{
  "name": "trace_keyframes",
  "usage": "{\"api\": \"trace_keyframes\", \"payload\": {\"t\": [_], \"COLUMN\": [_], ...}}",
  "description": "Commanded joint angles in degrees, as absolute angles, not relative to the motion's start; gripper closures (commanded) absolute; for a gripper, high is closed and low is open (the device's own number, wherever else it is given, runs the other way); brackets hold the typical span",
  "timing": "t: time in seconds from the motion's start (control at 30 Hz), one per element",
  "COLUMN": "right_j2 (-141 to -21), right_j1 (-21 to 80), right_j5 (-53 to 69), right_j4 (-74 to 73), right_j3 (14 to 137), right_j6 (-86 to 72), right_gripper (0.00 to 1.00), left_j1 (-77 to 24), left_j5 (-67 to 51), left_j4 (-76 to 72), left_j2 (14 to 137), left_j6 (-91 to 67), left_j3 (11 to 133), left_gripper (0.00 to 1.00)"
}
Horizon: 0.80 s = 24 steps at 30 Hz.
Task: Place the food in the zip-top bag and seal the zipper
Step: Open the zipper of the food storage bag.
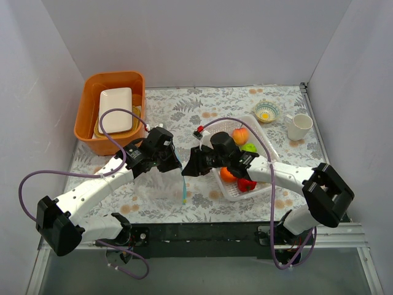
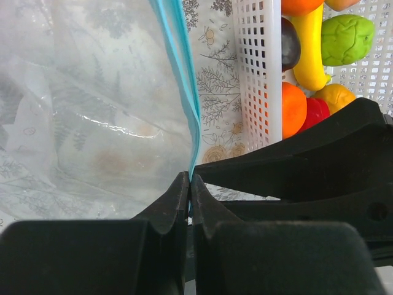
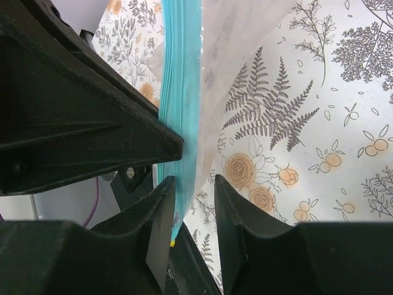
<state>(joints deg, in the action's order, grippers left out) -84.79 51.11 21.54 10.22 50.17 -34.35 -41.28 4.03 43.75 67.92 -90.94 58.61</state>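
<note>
The clear zip-top bag (image 2: 92,110) lies on the table left of centre, and its light blue zipper (image 2: 181,74) rises to my left gripper (image 2: 189,179), which is shut on the strip. In the top view the zipper (image 1: 184,187) hangs below the two grippers. My right gripper (image 3: 195,187) is open, its jaws either side of the zipper (image 3: 181,92), tip to tip with my left gripper (image 1: 175,163). The food sits in the white basket (image 2: 258,74): an orange (image 2: 293,109), banana (image 2: 310,49), green ball (image 2: 347,38), purple ball (image 2: 290,43), red piece (image 2: 316,114) and yellow piece (image 2: 334,97).
The basket (image 1: 236,193) stands right of centre under my right arm. An orange bin (image 1: 86,117) holding a white plate is at the back left. A small bowl (image 1: 266,112) and a white mug (image 1: 299,126) stand at the back right. White walls enclose three sides.
</note>
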Motion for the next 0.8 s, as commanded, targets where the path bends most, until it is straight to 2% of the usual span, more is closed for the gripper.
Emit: {"api": "trace_keyframes", "payload": {"t": [0.0, 0.4, 0.57, 0.67, 0.7, 0.77], "right_j2": [-83.8, -85.5, -87.8, -88.4, -88.4, -88.2], "right_j1": [52.4, 53.0, 53.9, 54.2, 54.2, 54.3], "right_j5": [20.4, 18.1, 14.2, 12.7, 12.1, 11.3], "right_j4": [10.8, 9.0, 7.7, 8.1, 8.2, 8.4], "right_j3": [52.5, 53.5, 54.8, 54.4, 54.2, 53.9], "right_j6": [-32.6, -32.8, -33.7, -34.3, -34.5, -34.9], "right_gripper": [0.59, 0.57, 0.59, 0.64, 0.74, 0.85], "left_j1": [-40.9, -40.9, -40.9, -40.9, -40.9, -40.9], "left_j5": [4.4, 4.0, 3.4, 3.2, 3.3, 3.8], "left_j4": [43.2, 42.7, 42.3, 42.1, 42.1, 42.7], "left_j2": [66.4, 67.1, 67.1, 67.1, 67.1, 67.2], "left_j6": [-91.5, -92.0, -92.2, -92.2, -92.2, -92.2], "left_j3": [58.8, 59.2, 59.2, 59.2, 59.3, 59.7], "left_gripper": [1.00, 1.00, 1.00, 1.00, 1.00, 1.00]}}
